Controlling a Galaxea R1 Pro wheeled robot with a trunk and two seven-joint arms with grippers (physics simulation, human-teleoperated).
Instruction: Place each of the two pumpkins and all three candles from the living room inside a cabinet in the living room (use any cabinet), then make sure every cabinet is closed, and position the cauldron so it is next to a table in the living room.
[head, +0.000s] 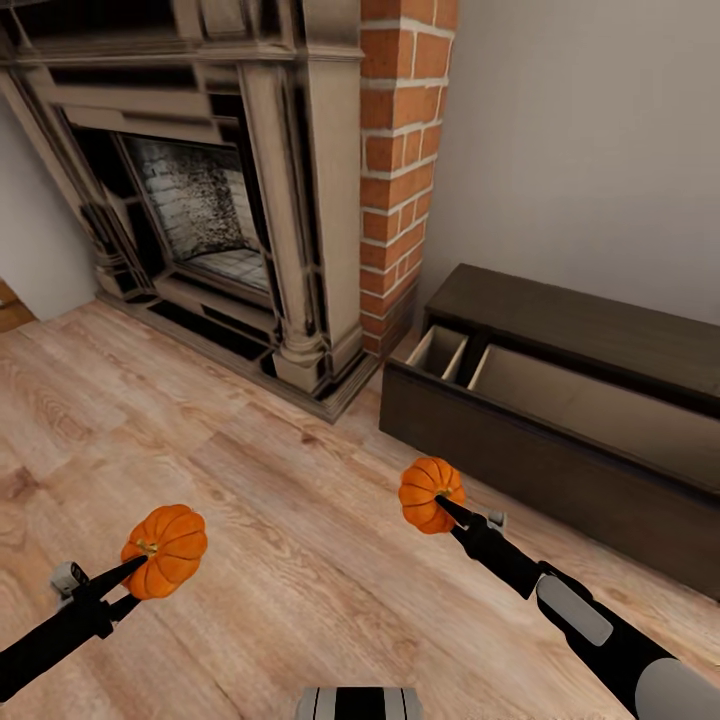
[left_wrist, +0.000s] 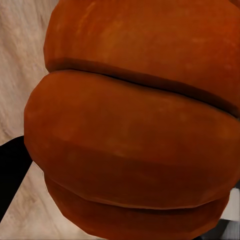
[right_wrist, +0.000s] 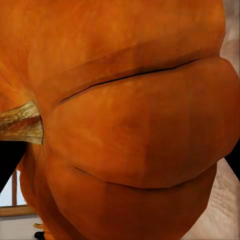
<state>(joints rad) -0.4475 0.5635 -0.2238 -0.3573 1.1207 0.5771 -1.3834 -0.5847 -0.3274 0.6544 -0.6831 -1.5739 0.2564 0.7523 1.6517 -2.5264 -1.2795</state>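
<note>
Each arm carries one orange ribbed pumpkin above the wooden floor. My left gripper (head: 140, 580) is shut on the left pumpkin (head: 166, 549), whose orange skin (left_wrist: 135, 125) sits right against the left wrist camera. My right gripper (head: 440, 505) is shut on the other pumpkin (head: 431, 493); its ribs and brown stem (right_wrist: 20, 122) show close up in the right wrist view. The dark-brown low cabinet (head: 600, 330) stands against the wall at the right, ahead of the right pumpkin. Its wide drawer (head: 560, 400) is pulled open and shows a pale inside with dividers.
A stone fireplace (head: 200, 200) with a red brick column (head: 400, 170) fills the back left. Bare wooden floor (head: 280, 500) lies between me and the cabinet. A grey wall (head: 590, 140) rises behind the cabinet.
</note>
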